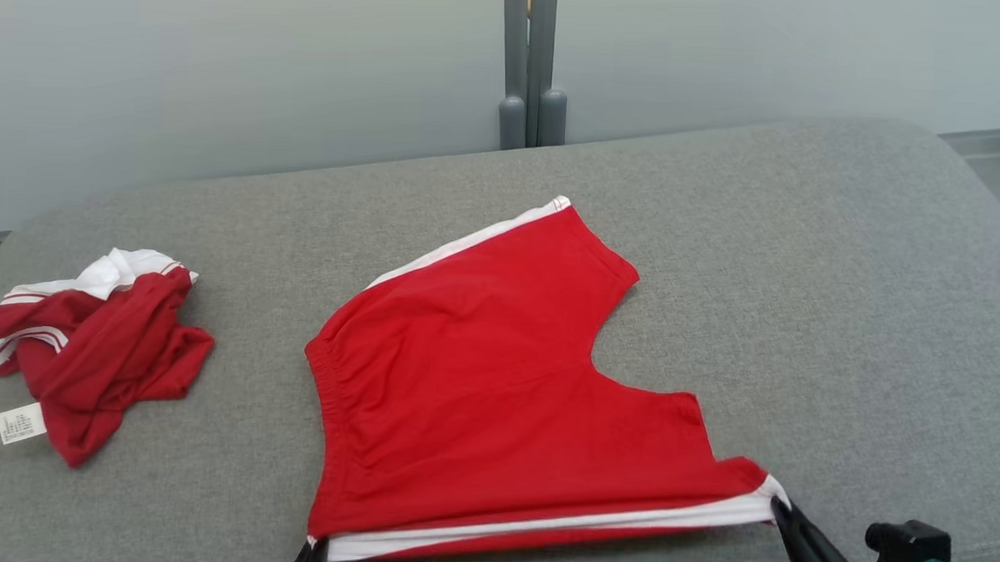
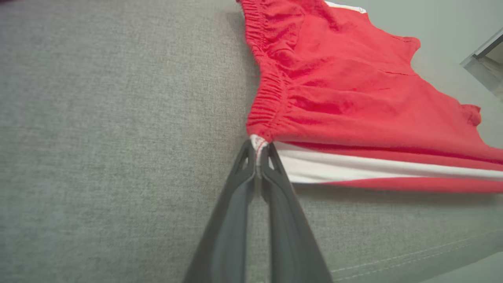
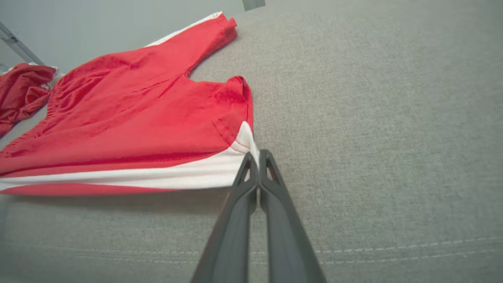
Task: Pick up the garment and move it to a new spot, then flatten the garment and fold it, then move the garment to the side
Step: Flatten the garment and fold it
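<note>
Red shorts (image 1: pixel 496 381) with white side stripes lie spread on the grey cushion, waistband to the left, legs pointing right and toward the back. My left gripper (image 1: pixel 314 549) is shut on the near waistband corner (image 2: pixel 257 142) at the white stripe. At the near leg's hem, my right gripper (image 1: pixel 779 509) is shut on the white-striped corner (image 3: pixel 251 151). The near striped edge (image 2: pixel 373 167) is lifted slightly off the cushion and stretched between the two grippers, casting a shadow beneath. The far leg (image 3: pixel 204 35) lies flat.
A second red and white garment (image 1: pixel 90 346) lies crumpled at the cushion's left, with a white label showing. The grey cushion (image 1: pixel 799 283) has free room on the right. A grey post (image 1: pixel 531 66) stands behind against the pale wall. The cushion's seam (image 3: pixel 393 247) runs near its front edge.
</note>
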